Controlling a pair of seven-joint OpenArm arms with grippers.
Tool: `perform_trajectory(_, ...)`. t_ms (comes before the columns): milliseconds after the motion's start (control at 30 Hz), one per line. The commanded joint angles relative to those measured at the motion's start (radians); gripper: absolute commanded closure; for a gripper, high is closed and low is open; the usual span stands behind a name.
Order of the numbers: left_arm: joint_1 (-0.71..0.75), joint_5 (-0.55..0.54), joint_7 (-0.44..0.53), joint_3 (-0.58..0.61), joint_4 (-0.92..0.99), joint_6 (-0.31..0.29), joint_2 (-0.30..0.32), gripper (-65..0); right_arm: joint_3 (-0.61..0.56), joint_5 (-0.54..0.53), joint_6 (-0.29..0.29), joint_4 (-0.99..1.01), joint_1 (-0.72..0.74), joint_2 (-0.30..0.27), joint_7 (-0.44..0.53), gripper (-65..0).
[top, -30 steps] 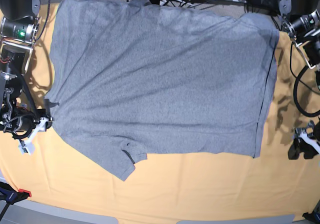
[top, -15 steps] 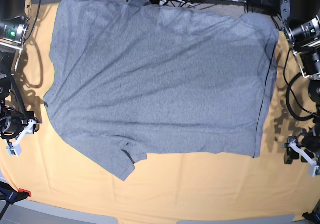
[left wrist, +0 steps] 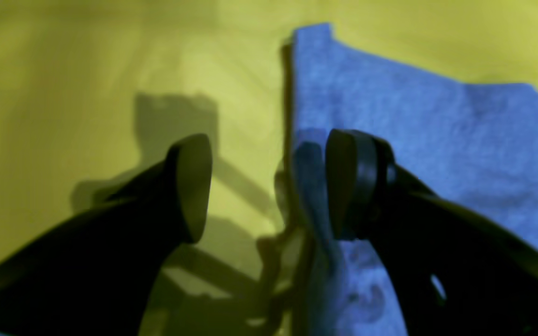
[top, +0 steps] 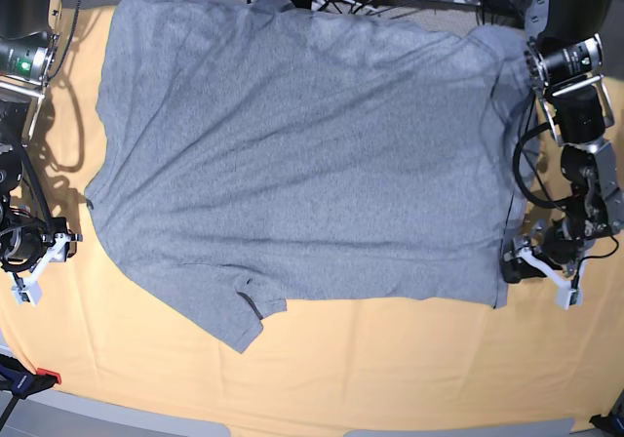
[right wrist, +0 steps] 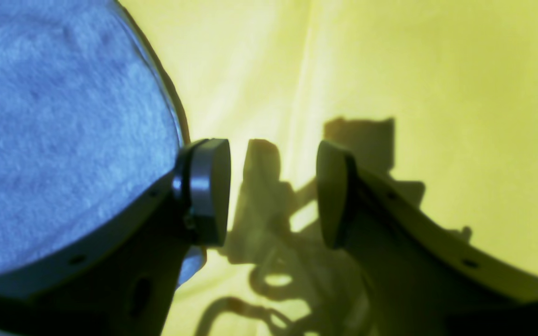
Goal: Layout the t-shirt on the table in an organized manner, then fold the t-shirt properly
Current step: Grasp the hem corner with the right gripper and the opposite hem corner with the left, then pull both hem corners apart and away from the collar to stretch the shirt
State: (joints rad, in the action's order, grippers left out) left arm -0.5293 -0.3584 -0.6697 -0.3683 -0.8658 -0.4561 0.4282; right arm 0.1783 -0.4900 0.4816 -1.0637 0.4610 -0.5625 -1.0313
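Grey cotton t-shirt (top: 302, 154) is spread flat across the middle of the counter (top: 390, 369), covered in yellow-orange cloth; its long axis runs side to side in the base view, with one sleeve poking out toward the near edge; lettering isn't visible, so I'd guess it's face down. What matters for the next move: the left gripper (top: 517, 266) is right at the shirt's hem corner on that view's right, clearly the closer arm; in its wrist view the hem edge (left wrist: 297, 140) runs up between its jaws, one finger over cloth, the other over bare counter; jaws apart, nothing pinched yet. The right gripper (top: 34, 276) sits just off the shirt's opposite edge, jaws also spread, holding nothing; shirt lies to its side, not between the fingers.
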Motion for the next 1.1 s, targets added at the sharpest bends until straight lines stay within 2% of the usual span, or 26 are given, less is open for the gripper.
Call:
perform_trajectory(0,-0.034,-0.011,0.040,-0.005,-0.016,-0.003,0.008,-39.0,0.007,-0.008,0.001,-0.014,0.032,-0.023,0.017,-31.5)
perform_trajectory(100,-0.034,0.022,0.056,-0.005,-0.016,0.017,-0.010,-39.0,0.007,-0.008,0.001,-0.014,0.032,-0.023,0.010,-31.5)
perform_trajectory(233,-0.034,0.074,0.075,-0.005,-0.016,0.093,-0.019,-39.0,0.007,-0.009,0.001,-0.014,0.032,-0.023,-0.001,-31.5)
perform_trajectory(400,-0.034,0.073,0.104,-0.005,-0.016,0.089,-0.027,-39.0,0.007,-0.012,0.001,-0.014,0.032,-0.023,-0.001,-31.5)
perform_trajectory(667,-0.034,-0.014,0.041,-0.005,0.053,-0.030,-0.049,-39.0,0.007,-0.011,0.001,-0.014,0.032,-0.023,-0.001,-31.5)
perform_trajectory(833,-0.034,-0.123,0.006,-0.005,0.090,-0.188,-0.051,-39.0,0.007,-0.011,0.001,-0.014,0.032,-0.023,0.000,-31.5)
perform_trajectory(900,-0.037,-0.151,0.003,-0.005,0.090,-0.216,-0.051,-38.5,0.007,-0.011,0.001,-0.014,0.032,-0.023,0.000,-31.5)
perform_trajectory(967,-0.048,-0.164,0.003,-0.005,0.090,-0.226,-0.051,-34.7,0.007,-0.011,0.001,-0.014,0.032,-0.023,0.000,-31.5)
perform_trajectory(1067,-0.066,-0.164,0.005,-0.005,0.089,-0.225,-0.051,-25.1,0.007,-0.012,0.001,-0.014,0.032,-0.022,0.000,-31.5)
